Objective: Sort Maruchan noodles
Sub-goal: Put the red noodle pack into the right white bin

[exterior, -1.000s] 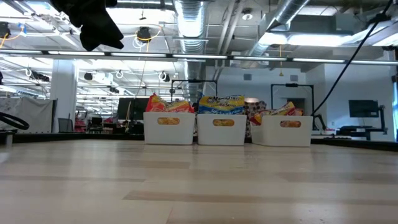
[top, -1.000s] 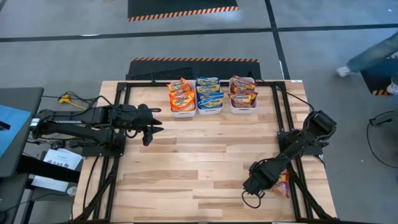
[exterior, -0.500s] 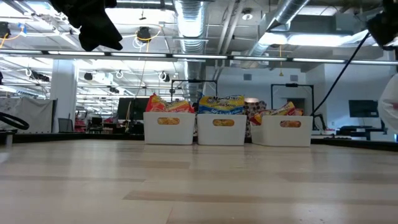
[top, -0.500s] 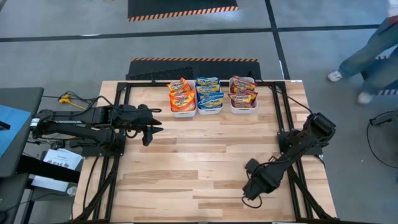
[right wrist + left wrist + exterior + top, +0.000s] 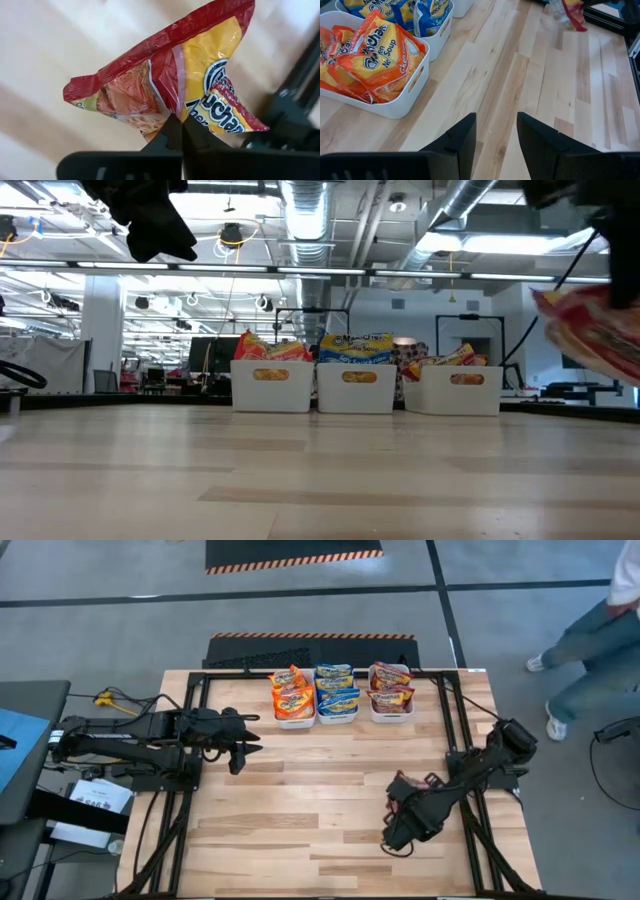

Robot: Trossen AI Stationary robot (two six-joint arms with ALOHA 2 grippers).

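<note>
Three white tubs stand in a row at the far side of my bench [image 5: 320, 800]. They sit close beside each other. The left tub [image 5: 294, 718] holds orange noodle packets [image 5: 292, 692]. The middle tub [image 5: 338, 717] holds blue noodle packets [image 5: 337, 697]. The right tub [image 5: 392, 715] holds dark red noodle packets [image 5: 390, 692]. The packets stick up over the rims. In the low view I see all three tubs from the side, each with an oval hole in the front wall.

From above, my right arm hides most of the packet I am holding, so I see only reddish bits of it there. In the low view that packet is cut off at the picture's edge and looks blurry. In my left wrist view it is only a small red and yellow smear far across the bench. The words on it are bent and I cannot read them all.

My right claw [image 5: 176, 131] is clenched on one red and yellow noodle packet [image 5: 200, 85]. The two dark fingers pinch the packet's lower edge, and the rest of it sticks out past the fingertips. It is up off the bench, on the near right side, well apart from the tubs.

My left claw [image 5: 496, 134] has its fingers apart and grasps nothing. It hangs over the left side of the bench, near the tub with the orange packets.

A person's legs [image 5: 595, 650] show on the floor past the right side of the bench.
</note>
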